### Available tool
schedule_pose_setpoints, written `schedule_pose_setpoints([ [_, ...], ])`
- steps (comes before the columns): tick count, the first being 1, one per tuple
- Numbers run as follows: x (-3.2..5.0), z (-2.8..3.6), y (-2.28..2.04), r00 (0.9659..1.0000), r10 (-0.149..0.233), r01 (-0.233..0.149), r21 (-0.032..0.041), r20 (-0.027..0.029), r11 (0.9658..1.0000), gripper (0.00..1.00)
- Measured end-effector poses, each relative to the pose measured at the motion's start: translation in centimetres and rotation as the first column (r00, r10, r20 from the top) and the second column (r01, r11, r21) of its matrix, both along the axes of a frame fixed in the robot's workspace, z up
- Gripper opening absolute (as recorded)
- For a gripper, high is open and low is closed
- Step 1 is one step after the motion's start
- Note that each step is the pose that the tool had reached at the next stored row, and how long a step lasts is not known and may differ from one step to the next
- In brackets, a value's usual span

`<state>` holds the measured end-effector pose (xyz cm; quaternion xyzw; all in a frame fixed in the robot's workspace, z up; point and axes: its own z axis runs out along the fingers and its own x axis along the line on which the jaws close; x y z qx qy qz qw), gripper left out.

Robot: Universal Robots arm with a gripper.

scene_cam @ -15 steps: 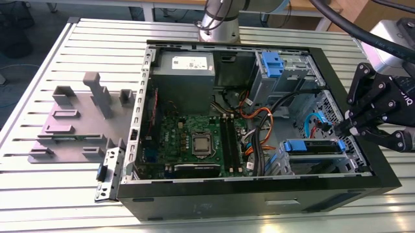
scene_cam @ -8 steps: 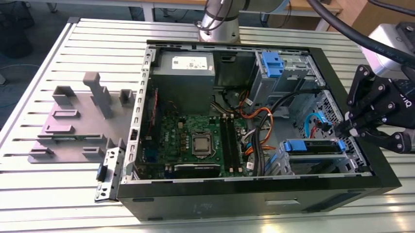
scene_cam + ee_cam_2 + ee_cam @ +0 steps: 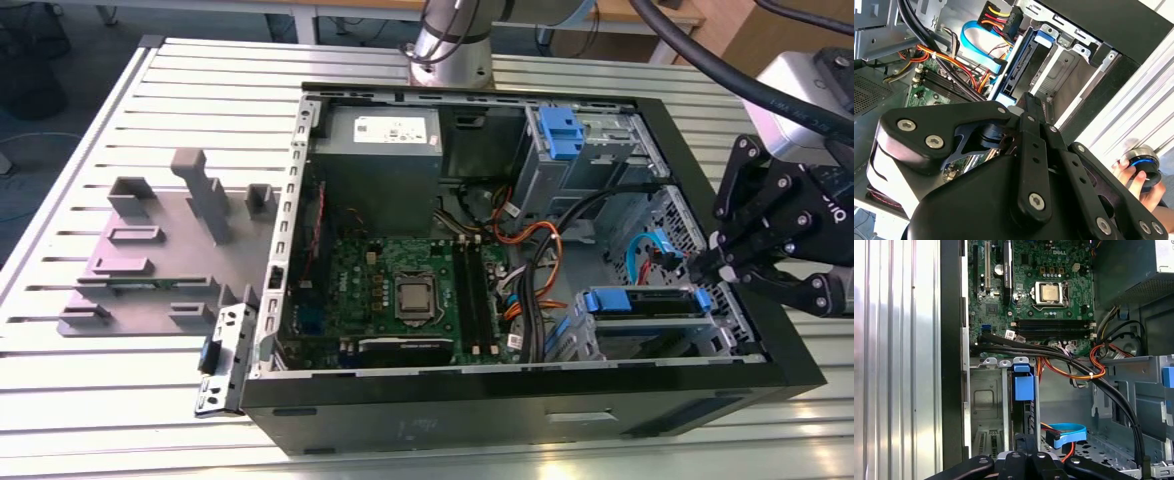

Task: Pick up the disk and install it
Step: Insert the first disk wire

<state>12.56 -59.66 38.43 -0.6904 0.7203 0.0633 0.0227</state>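
A: Where is the pincer (image 3: 710, 272) at this moment?

B: In the exterior view it hangs over the edge of the open computer case (image 3: 534, 400) on the exterior view's right, just above the drive cage (image 3: 638, 335) in the near corner of the case.

A: And the disk?

B: The disk (image 3: 641, 304) sits inside that cage, standing on its edge. Its blue carrier rail is visible at the top. In the first wrist view the disk (image 3: 1023, 390) shows as a narrow dark body with a blue tab, set in a slot between the grey metal walls of the cage (image 3: 985, 400). In the second wrist view the disk (image 3: 1021, 67) lies directly ahead of the black fingers (image 3: 1029, 107).

A: Is the pincer clenched on it?

B: The fingers look drawn together at the end of the disk, but I cannot tell if they really grip it or only touch it.

A: What more is there?

B: The motherboard (image 3: 400, 295) lies on the case floor, with the grey power-supply box (image 3: 376, 150) behind it. A grey plastic stand (image 3: 154, 250) rests on the slatted worktop (image 3: 80, 400) at the exterior view's left. A person's hand (image 3: 1134, 177) holding a round object appears in the second wrist view.
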Motion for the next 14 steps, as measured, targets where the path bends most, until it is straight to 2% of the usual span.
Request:
schedule_pose_setpoints([
  [10, 0.00, -0.01, 0.00, 1.0000, 0.000, 0.000, -0.0001, 0.0000, 1.0000, 0.11],
  [12, 0.00, -0.01, 0.00, 1.0000, 0.000, 0.000, 0.0000, 0.0000, 1.0000, 0.23],
  [13, 0.00, -0.01, 0.00, 1.0000, 0.000, 0.000, 0.0000, 0.0000, 1.0000, 0.23],
  [14, 0.00, -0.01, 0.00, 1.0000, 0.000, 0.000, -0.0001, 0.0000, 1.0000, 0.29],
])
